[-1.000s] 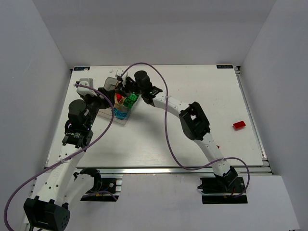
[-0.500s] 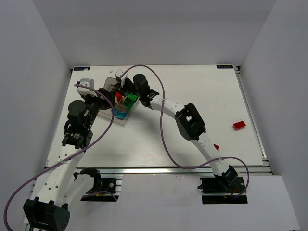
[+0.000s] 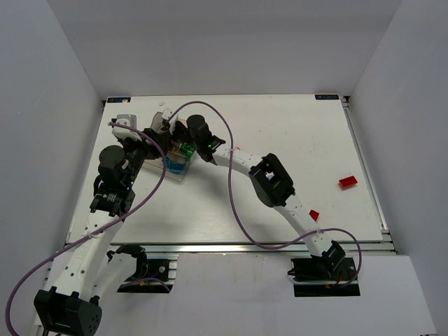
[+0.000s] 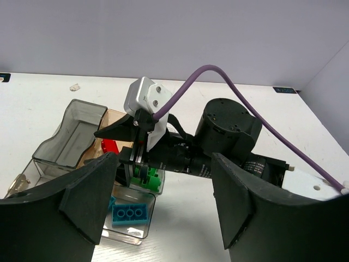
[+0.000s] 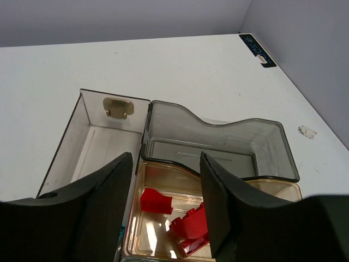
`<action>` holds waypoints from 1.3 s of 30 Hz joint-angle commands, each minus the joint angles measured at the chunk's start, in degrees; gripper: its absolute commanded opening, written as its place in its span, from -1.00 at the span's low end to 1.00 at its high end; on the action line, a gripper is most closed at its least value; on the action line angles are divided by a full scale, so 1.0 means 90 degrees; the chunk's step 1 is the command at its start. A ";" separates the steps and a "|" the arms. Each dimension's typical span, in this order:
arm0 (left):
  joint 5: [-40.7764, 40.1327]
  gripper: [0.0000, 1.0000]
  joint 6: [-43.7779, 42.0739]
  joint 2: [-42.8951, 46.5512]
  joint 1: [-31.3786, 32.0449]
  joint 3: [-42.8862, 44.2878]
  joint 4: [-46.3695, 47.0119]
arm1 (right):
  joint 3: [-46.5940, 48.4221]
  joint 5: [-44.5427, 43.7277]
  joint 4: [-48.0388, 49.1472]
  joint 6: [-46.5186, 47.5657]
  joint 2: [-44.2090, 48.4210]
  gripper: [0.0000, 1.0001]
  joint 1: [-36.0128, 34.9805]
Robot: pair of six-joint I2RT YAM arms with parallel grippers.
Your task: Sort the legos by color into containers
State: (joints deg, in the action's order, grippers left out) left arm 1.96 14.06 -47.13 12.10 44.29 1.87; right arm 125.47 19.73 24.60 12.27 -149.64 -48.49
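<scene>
Red legos (image 5: pixel 184 222) lie in the brownish compartment (image 5: pixel 175 179) of the containers (image 5: pixel 94 143).

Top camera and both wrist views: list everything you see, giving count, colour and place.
table: one, white, under everything
tray: one, clear with grey and brownish compartments, table's left side
red legos: at least two, red, brownish compartment
green lego: at least one, green, clear compartment
cyan lego: at least one, cyan, clear compartment
loose red lego: one, red, table's right side
small red piece: one, red, beside right arm
cables: two, purple, looping over the table
left gripper: one, black, open, pointed at tray
right gripper: one, black, open above red legos
</scene>
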 commanded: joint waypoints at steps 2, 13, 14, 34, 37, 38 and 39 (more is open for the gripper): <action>0.0143 0.59 0.0019 0.0091 -0.0045 0.0039 0.0036 | 0.0141 -0.0160 0.0460 0.0033 0.0025 0.18 0.0046; 0.2495 -0.89 0.0350 -0.0806 -0.0045 -0.0039 0.0758 | 0.0230 -0.1566 -0.2716 -0.0299 0.1654 -1.00 0.0845; 0.2730 -0.98 0.0448 -0.0962 -0.0045 -0.0019 0.0933 | 0.0045 -0.1528 -0.3188 -0.0299 0.2265 -1.00 0.1059; -0.0635 0.62 0.3201 -0.6050 0.2503 0.3953 -0.2919 | -0.7582 0.1821 -0.4785 -0.0728 0.8705 0.77 0.5259; -0.1397 0.67 0.3729 -0.6782 0.2757 0.4920 -0.3748 | -0.7604 0.1997 -0.4978 -0.0836 0.8892 0.74 0.5629; -0.1592 0.67 0.3875 -0.7229 0.2815 0.5541 -0.3975 | -0.7507 0.1959 -0.5018 -0.0846 0.8931 0.74 0.5680; -0.1875 0.67 0.4031 -0.7495 0.2913 0.5905 -0.4490 | -0.7525 0.1968 -0.5009 -0.0836 0.9057 0.74 0.5777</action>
State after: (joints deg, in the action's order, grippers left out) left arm -3.70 43.44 -110.63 36.80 88.88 -26.04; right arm 55.40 34.00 -22.26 6.39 -72.10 1.34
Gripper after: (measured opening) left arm 0.832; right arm 0.872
